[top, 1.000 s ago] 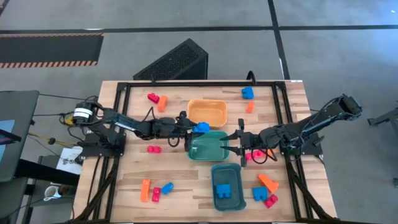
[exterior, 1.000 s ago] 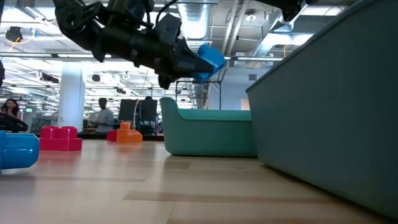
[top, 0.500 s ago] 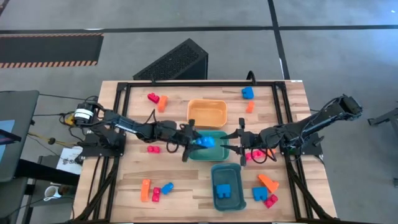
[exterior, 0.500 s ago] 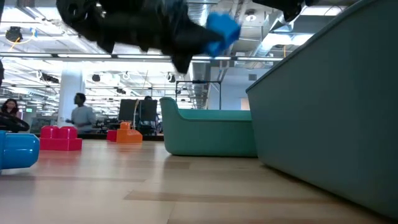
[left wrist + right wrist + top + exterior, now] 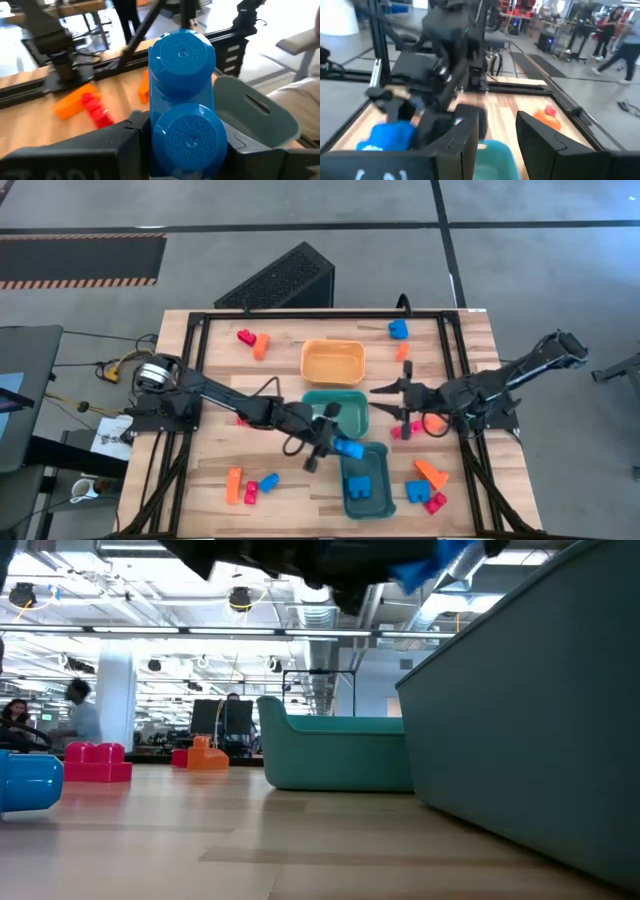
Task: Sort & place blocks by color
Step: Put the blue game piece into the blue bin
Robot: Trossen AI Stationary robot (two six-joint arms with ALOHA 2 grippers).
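My left gripper [image 5: 343, 447] is shut on a blue two-stud block [image 5: 351, 450] just above the left rim of the teal-blue bin [image 5: 383, 502]. That bin has one blue block [image 5: 358, 486] in it. In the low view the held block [image 5: 440, 560] shows at the top, well above the table. My right gripper [image 5: 385, 391] hangs open beside the green bin [image 5: 338, 398], with nothing between its fingers [image 5: 465, 135]. The orange bin [image 5: 333, 362] stands behind the green one. Loose red, orange and blue blocks lie flat on the wood. My left gripper pinches the blue block between its two fingers [image 5: 115, 150], on the two side walls at the block's rear stud end [image 5: 186, 142]. The fingers come from the table's left, slanting a little downward, along the block. The block juts forward past the fingertips, studs up, lifted clear.
Red [image 5: 246, 336] and orange [image 5: 261, 345] blocks lie far left; blue [image 5: 398, 330] and orange [image 5: 402, 352] lie far right. Orange [image 5: 233, 485], red [image 5: 251, 492] and blue [image 5: 268, 480] lie near left. Orange [image 5: 432, 473], blue [image 5: 417, 492] and red [image 5: 435, 502] lie near right. A black frame edges the table.
My left gripper has carried the blue block from the green bin's far left corner, across that bin, toward the near right. It now hangs at the teal-blue bin's left rim, a little higher, and the wrist has rolled. My right gripper has drawn back to the right and risen.
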